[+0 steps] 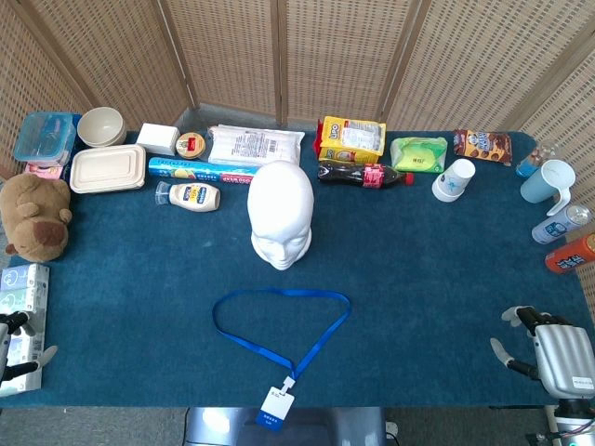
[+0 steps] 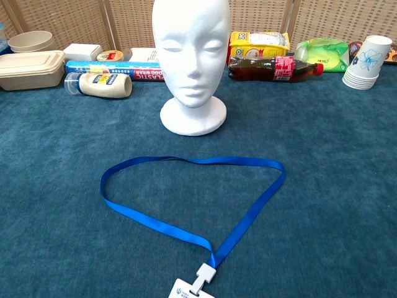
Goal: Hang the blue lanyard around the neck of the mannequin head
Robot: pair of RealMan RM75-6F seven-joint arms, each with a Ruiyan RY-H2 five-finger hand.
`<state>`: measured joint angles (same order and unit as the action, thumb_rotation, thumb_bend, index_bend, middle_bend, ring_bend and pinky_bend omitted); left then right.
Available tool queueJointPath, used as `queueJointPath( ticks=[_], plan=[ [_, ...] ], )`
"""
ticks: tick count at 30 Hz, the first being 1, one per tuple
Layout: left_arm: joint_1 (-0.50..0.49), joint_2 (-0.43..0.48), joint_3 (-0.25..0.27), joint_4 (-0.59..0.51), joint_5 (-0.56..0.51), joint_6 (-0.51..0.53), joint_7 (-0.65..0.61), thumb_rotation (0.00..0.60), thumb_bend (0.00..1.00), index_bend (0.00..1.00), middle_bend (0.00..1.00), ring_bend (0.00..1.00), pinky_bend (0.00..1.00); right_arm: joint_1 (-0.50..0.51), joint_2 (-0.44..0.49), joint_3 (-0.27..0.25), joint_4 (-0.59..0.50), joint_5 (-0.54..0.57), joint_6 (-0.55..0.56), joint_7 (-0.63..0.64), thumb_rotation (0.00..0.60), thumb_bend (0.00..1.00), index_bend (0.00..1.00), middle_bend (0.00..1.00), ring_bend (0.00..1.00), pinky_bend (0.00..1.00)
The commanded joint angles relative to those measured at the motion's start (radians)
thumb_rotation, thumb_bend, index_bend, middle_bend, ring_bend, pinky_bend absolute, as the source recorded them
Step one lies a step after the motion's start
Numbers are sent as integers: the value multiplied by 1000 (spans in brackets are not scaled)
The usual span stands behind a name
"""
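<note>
1. The lanyard (image 1: 279,321) lies flat on the blue cloth as an open loop, just in front of the mannequin head (image 1: 281,214), apart from its base. The loop's wide end faces the head; the two straps narrow toward me and meet at the clip and badge (image 1: 276,406) at the near table edge. So the long axis runs pretty much straight from me to the head.

2. The head stands upright in the middle, face toward me. Its neck flares into a round base (image 2: 192,118) sitting on the cloth, so I reckon the loop has to go up and over the crown, not slide in from below.

3. My left hand (image 1: 14,348) is down at the near left corner, by a box of packets (image 1: 25,307). It's mostly cut off by the frame, but I can see its fingers are partly open. It doesn't look to be holding anything.

4. My right hand (image 1: 548,348) is at the near right corner, fingers spread, empty, touching nothing.

5. Both hands are well apart from the lanyard, one off each side. Neither looks clearly nearer. The loop is wide enough that I'd guess each hand takes a strap on its own side.
</note>
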<state>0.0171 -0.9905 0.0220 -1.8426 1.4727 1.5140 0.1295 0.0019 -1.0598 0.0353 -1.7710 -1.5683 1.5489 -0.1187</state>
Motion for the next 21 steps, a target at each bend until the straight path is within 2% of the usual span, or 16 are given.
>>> queueJointPath(
  ticks=[1,16,21],
  plan=[
    [-2,-2,0,2,-2,-6,-1,543,189,529,555,498,379,3,-2,0,-3,-1,-4,-6,451,333,422,482,567,525],
    [-31,-26,-19,18,-13,-41,-9,544,189,529,551,498,378,39,0,3,-82,-17,-49,-26,453,332,419,482,568,526],
    [-59,-22,-31,12,-18,-74,3,544,188,529,550,498,378,69,-26,12,-112,-26,-81,-80,450,332,397,469,549,526]
  ],
)
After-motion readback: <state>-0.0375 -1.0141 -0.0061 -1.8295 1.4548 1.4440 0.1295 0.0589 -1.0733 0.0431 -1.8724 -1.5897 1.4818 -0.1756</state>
